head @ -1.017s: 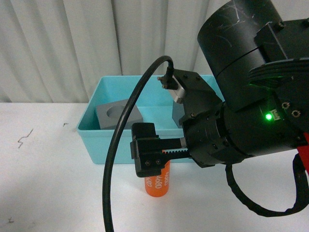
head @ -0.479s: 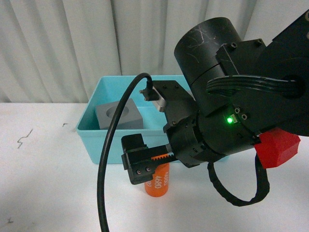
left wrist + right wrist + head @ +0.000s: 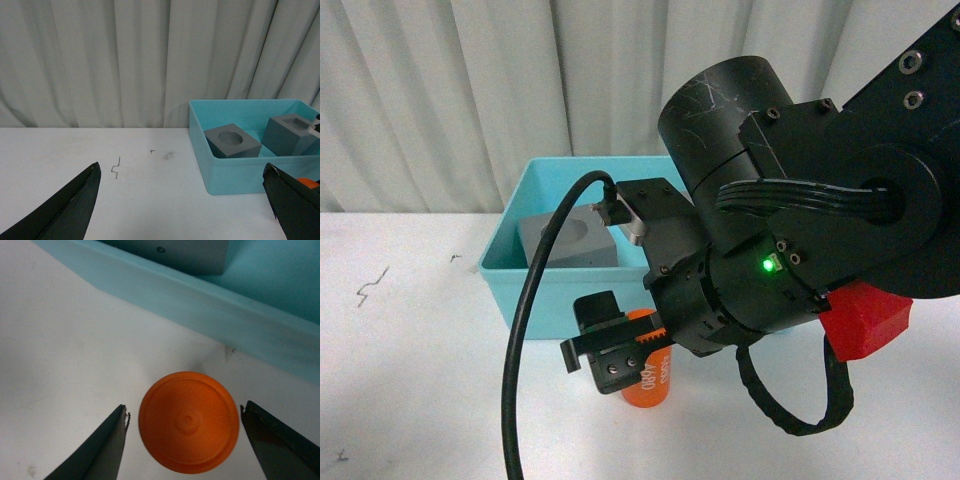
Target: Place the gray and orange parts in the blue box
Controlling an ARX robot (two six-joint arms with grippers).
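Two gray cubes are already being held in the blue box (image 3: 220,175): the cube with the round recess (image 3: 232,141) and the cube with the square recess (image 3: 292,132) are lying side by side on its floor. One part is being left outside. The orange cylinder (image 3: 188,422) is standing upright on the counter (image 3: 60,355), just beside the near wall of the box.

The right gripper (image 3: 183,409) is being held open above the cylinder. One finger is being shown at each side of the round top, with a gap at both sides, so nothing is being gripped. The left gripper (image 3: 181,166) is being held wide open and empty, apart from the box.

The cylinder is being judged rigid, light and smooth. Its curved wall is being judged liable to slip, and its narrow, upright form liable to tip if one finger is brought into contact first. Hold is best being taken across the full diameter, on the upper wall, with both fingers meeting it together.

Compared with the front view one second earlier, the right arm is being shown further left and lower, and its gripper closer down over the cylinder. The cube with the square recess is now being hidden behind the arm in that view. The cylinder and the box are being shown unmoved.
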